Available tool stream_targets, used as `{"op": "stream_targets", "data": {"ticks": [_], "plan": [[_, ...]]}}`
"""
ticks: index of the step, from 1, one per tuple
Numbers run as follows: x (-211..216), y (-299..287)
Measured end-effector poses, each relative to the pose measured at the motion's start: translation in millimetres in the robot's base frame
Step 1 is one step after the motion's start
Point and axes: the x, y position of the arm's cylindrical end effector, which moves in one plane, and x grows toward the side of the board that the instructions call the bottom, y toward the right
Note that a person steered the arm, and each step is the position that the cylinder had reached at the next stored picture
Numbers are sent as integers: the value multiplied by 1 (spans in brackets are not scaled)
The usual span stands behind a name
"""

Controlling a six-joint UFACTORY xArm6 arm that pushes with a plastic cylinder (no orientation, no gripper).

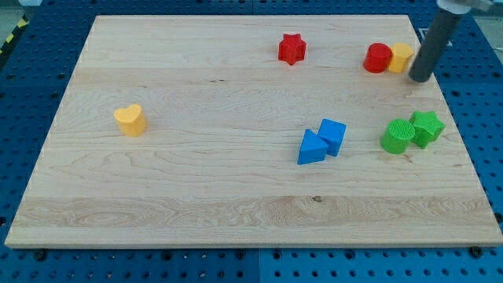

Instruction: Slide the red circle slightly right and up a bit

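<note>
The red circle sits near the view's top right of the wooden board, touching a yellow hexagon-like block on its right. My tip is at the end of the dark rod, just right of and slightly below the yellow block, about one block width right of the red circle.
A red star lies at the top centre. A yellow heart lies at the left. A blue triangle and a blue cube touch in the middle right. A green circle and green star sit at the right.
</note>
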Motion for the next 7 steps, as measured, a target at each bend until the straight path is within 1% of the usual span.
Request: {"op": "stream_targets", "data": {"ticks": [1,3,4,6,7], "plan": [[-4,4],[-4,-85],[-18,-94],[-31,-94],[-75,-94]]}}
